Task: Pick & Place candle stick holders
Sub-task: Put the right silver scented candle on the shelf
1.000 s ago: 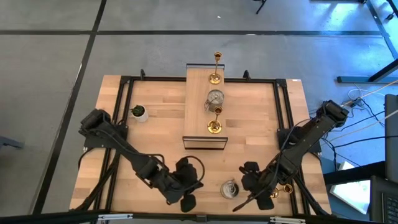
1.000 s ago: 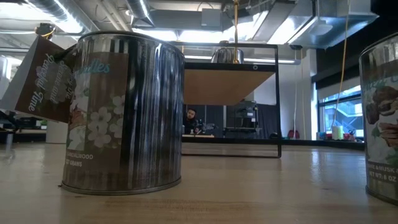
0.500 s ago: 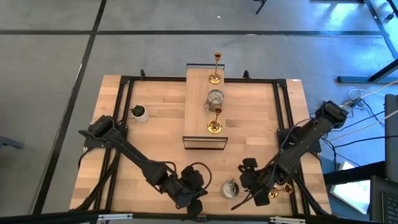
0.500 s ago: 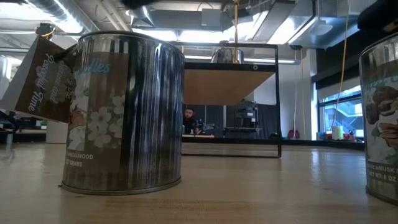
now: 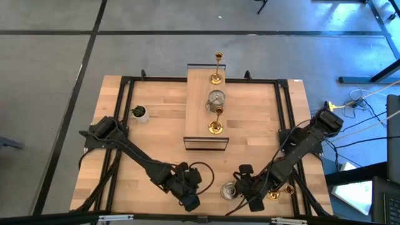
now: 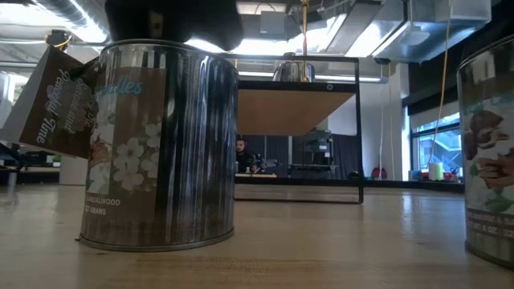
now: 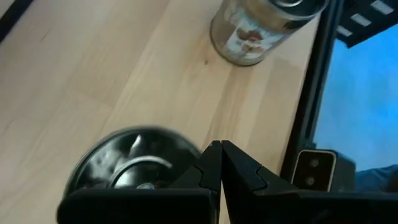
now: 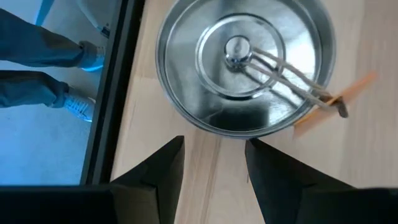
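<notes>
Two squat silver holders stand near the table's front edge. The left holder [image 6: 157,144] has a flower label and a paper tag. My left gripper [image 7: 221,149] hangs shut over the rim of its lid [image 7: 134,165] and hides it from above [image 5: 189,199]. The right holder [image 5: 229,190] has a knobbed lid [image 8: 245,62] with a tag. My right gripper [image 8: 214,146] is open, its two fingers at the holder's rim, on the side toward the table's right. A gold holder [image 5: 275,194] stands in front of my right arm. My left gripper points steeply down with its shut fingertips over the edge of the left holder's lid [image 7: 186,155]; I cannot tell whether they touch it. My right gripper's open fingers [image 8: 168,155] stand just outside the right holder's rim [image 8: 217,132]; I cannot tell whether they touch it.
A raised wooden shelf [image 5: 199,119] at the table's middle carries two gold candlesticks [image 5: 215,125] and a silver holder [image 5: 216,98]. A white pot with a plant [image 5: 139,113] stands at the far left. Black frame rails [image 5: 119,125] run along the sides. A person's legs [image 8: 37,62] show beyond the table's edge.
Both grippers have come down. My left gripper has tipped further downward and now shows above the left holder in the low view. My right gripper has gone toward the table's left, up to the right holder, which has shifted a little leftward in the low view.
</notes>
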